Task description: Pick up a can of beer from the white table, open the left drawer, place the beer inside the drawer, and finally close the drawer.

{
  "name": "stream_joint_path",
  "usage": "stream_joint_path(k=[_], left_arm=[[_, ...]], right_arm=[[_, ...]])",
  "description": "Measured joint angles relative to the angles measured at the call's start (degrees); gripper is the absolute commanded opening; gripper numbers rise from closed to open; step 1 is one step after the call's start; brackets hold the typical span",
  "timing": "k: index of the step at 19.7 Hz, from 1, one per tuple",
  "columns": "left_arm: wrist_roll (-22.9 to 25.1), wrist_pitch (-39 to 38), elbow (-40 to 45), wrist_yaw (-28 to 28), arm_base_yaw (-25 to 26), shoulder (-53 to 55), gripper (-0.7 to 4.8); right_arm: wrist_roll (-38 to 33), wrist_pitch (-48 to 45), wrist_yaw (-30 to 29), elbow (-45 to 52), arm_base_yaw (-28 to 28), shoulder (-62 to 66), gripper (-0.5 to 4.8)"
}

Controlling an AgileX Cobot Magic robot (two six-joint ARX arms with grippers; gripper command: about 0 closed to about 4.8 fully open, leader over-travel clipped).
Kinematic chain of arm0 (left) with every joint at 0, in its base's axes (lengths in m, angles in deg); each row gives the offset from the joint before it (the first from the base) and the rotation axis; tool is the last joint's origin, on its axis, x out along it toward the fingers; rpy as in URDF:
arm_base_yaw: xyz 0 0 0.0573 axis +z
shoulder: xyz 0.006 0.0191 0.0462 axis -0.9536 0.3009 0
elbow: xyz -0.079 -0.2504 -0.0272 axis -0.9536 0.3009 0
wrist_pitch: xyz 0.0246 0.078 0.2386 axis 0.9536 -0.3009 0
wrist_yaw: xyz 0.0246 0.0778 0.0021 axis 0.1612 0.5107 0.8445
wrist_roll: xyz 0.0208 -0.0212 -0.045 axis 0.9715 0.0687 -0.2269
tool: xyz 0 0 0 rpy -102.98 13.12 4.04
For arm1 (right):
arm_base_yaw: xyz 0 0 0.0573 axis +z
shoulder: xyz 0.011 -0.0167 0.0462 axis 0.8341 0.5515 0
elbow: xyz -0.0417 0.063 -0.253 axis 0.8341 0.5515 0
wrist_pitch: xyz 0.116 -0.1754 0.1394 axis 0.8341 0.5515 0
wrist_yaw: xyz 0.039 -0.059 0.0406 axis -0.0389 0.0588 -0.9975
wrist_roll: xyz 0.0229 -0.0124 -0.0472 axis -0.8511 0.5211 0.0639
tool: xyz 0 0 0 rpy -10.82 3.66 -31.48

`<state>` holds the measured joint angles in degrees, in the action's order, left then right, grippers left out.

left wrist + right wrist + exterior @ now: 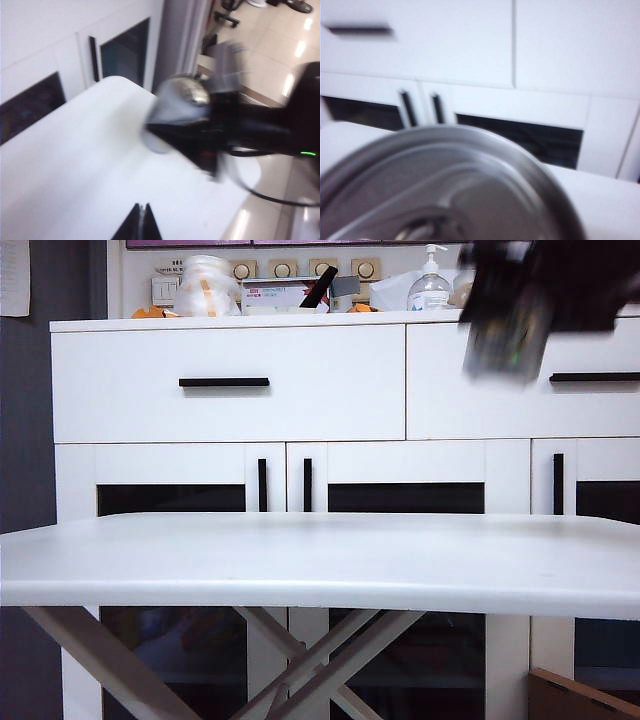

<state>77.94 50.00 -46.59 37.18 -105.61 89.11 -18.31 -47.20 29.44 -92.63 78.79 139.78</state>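
The can of beer hangs above the white table in my right gripper, which is shut on it. In the exterior view the can and right gripper are a dark blur at the upper right, in front of the cabinet. The can's silver top fills the near part of the right wrist view and hides the fingers. The left drawer is closed, its black bar handle showing. My left gripper is shut and empty over the table's near part.
The right drawer is closed beside the left one. Dark-glass doors with vertical handles stand below. A pump bottle, a plastic bag and boxes crowd the cabinet top. A cardboard piece lies low at the right.
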Motion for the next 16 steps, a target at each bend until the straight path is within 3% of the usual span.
stream_joint_path(k=[3, 8, 12, 16], left_arm=[[-4.8, 2.4, 0.0, 3.5, 0.0, 0.0, -0.06], [-15.4, 14.0, 0.0, 7.3, 3.0, 0.0, -0.06], [-23.1, 20.5, 0.1, 11.5, 6.9, 0.1, -0.06], [-30.0, 27.7, 2.4, 12.2, 11.2, 0.3, -0.06]], right_arm=[[0.0, 7.2, -0.6, 0.1, 0.0, -9.1, 1.65], [0.0, 17.8, -3.0, -0.4, 0.0, -21.8, 1.65], [0.0, 23.8, -4.6, -5.6, 0.1, -23.0, 1.65], [0.1, 26.9, -4.5, -10.9, 0.1, -22.5, 1.65]])
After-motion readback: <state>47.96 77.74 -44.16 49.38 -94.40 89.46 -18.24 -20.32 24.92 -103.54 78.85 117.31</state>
